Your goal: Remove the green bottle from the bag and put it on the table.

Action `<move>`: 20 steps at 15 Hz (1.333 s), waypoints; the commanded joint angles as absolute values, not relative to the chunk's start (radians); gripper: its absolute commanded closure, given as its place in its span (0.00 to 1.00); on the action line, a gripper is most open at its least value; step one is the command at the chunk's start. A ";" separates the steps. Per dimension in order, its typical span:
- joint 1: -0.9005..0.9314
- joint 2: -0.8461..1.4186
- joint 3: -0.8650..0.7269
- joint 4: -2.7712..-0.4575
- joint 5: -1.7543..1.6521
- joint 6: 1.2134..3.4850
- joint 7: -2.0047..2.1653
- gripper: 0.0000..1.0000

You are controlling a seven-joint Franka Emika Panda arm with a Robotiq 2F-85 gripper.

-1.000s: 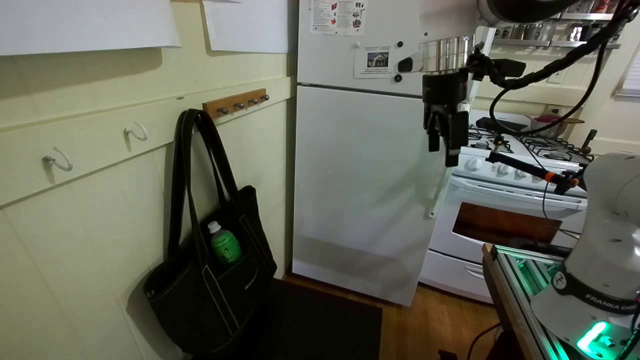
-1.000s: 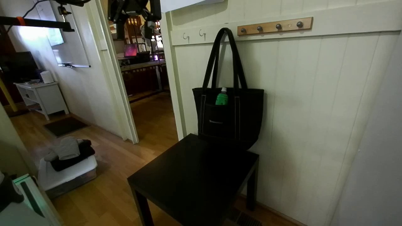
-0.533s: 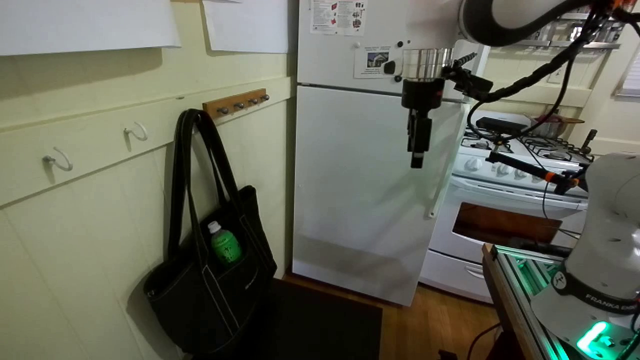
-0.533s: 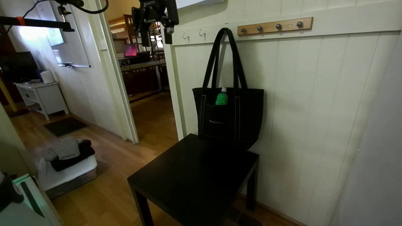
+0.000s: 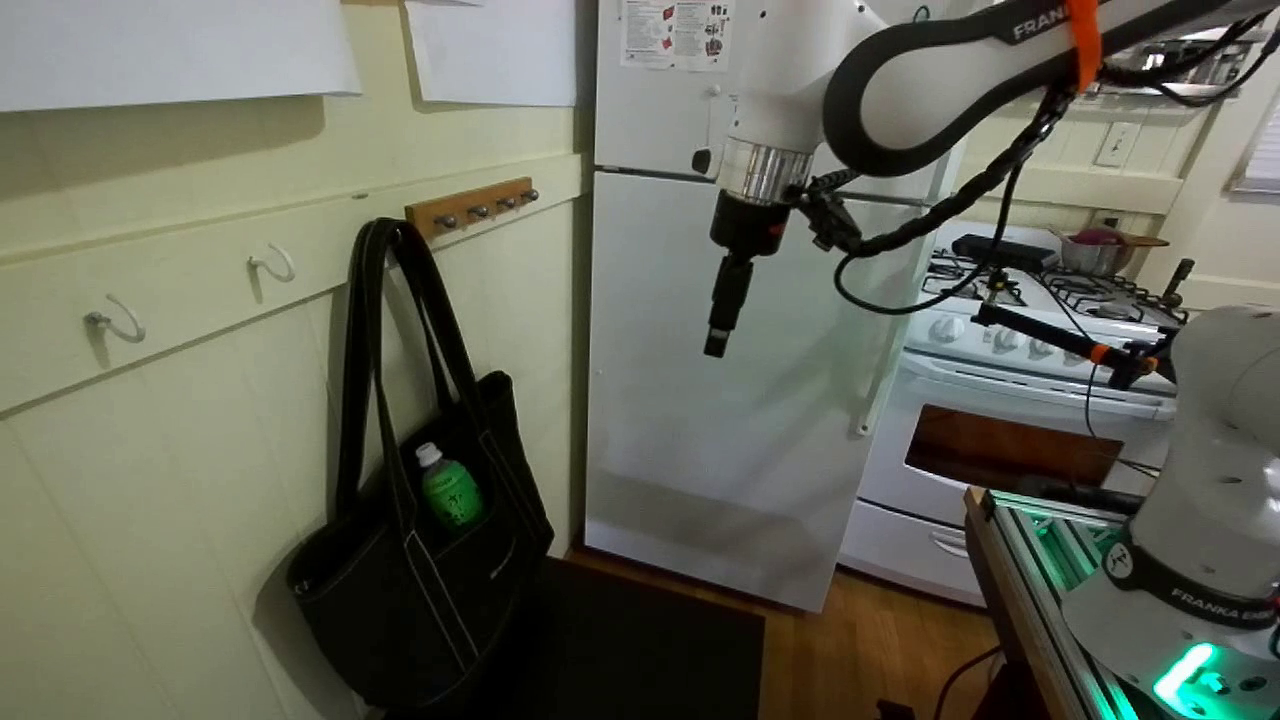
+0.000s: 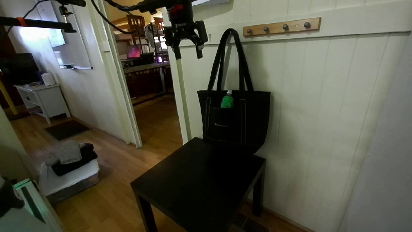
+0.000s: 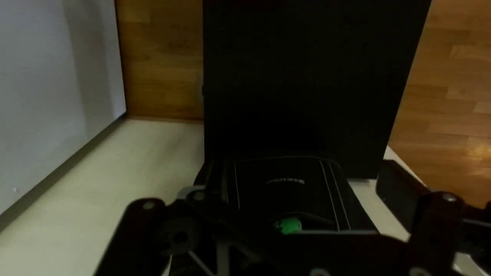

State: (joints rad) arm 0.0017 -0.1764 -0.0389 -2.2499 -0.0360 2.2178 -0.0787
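1. Gripper [image 6: 189,57]: fingers set wide apart, nothing held; suspended in the air, well clear of the bag [image 6: 254,124].
2. Green bottle [image 6: 227,101]: roughly upright in the bag's front pocket [image 6: 224,132]; pale cap and green upper body exposed.
3. Bag: hung against the wall [image 6: 322,83]; base at the table's [image 6: 193,187] edge, contact undetermined.

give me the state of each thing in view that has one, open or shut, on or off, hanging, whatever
bag: hanging against the wall
green bottle: capped, lower part hidden in the bag's front pocket
table: standing upright
end effector: open, holding nothing
refrigerator: shut
oven door: shut
base light: on, glowing green
distant screen: lit, pinkish
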 commanded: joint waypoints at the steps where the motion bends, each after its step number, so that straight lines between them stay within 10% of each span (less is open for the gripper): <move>1: 0.006 -0.056 -0.029 -2.192 -0.002 2.408 -0.085 0.00; 20: -0.024 0.247 -0.013 -2.055 0.066 2.709 -0.123 0.00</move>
